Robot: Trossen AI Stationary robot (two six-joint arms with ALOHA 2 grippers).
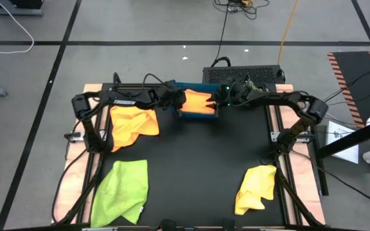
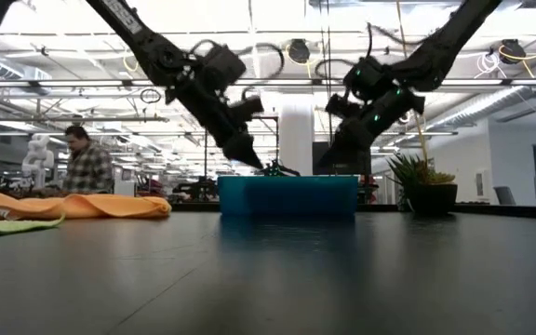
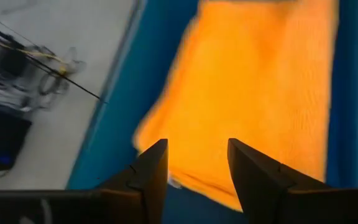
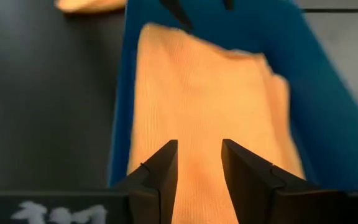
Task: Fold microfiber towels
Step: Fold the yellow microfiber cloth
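Both grippers, left (image 1: 176,102) and right (image 1: 222,101), hovered part-open, holding nothing, over the folded orange towel (image 1: 198,102) in the blue tray (image 1: 198,115), top centre. Risky imo: closing there could snag a layer and wreck the fold.

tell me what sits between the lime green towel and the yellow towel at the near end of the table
Nothing: in the high view, only bare black table lies between the lime green towel and the yellow towel.

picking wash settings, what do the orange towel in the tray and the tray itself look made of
Orange towel: soft woven cloth, matte, with a fine ribbed weave and limp folds; likely microfiber. Blue tray: rigid, smooth walls with a slight sheen, probably plastic.
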